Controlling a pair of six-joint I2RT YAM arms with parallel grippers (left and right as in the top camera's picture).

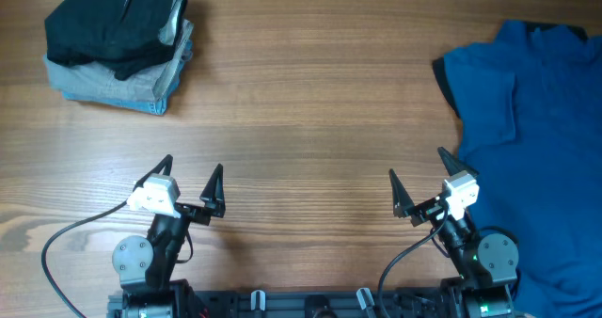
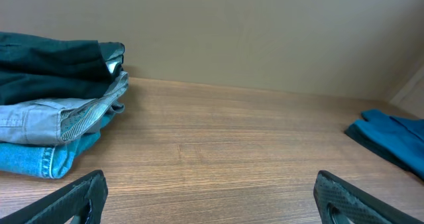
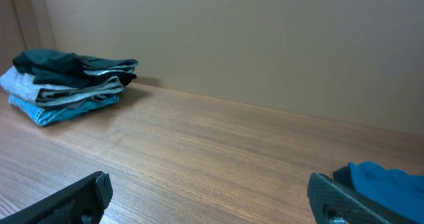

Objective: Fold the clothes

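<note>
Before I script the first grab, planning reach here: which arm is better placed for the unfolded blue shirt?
Right. The blue shirt lies beside the open right gripper; the left gripper sits across the table, nearer the folded stack.

The left gripper [image 1: 193, 165] and right gripper [image 1: 417, 164] are each showing two black, pointed, triangular fingers [image 1: 215, 191] ahead of a white block [image 1: 155, 198], while grey round joints [image 1: 132, 257] are sitting at the arms' bases, black cables [image 1: 83, 221] are looping aside and a green light [image 1: 479, 258] is glowing on the right one.
</note>
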